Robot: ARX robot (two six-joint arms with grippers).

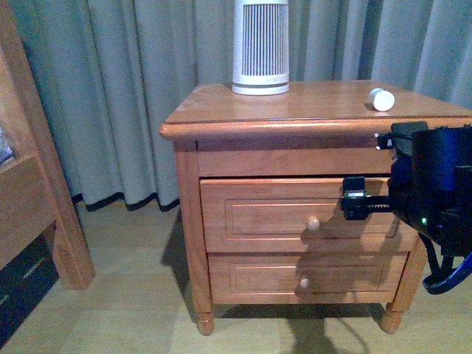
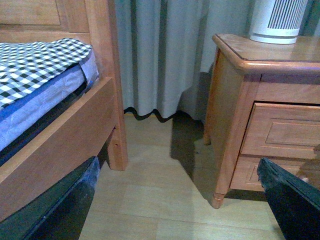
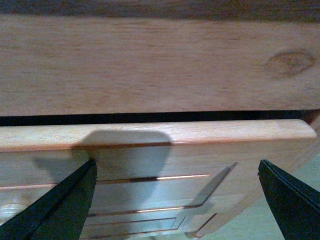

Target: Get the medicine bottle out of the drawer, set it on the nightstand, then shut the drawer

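Right jaws spread before drawer, bottle above

The nightstand stands on a pale wooden floor before grey curtains. On its top, the medicine bottle lies on its side near the front right corner, well apart from a tall white ribbed cylinder standing upright toward the back edge, about midway along it. The drawer sticks out slightly from the cabinet front, its round knob in plain view; the lower drawer sits beneath it with its own knob. The right gripper, black, is in front of the upper drawer's right part, its fingers just short of the drawer front. A wooden bed frame fills the left edge.
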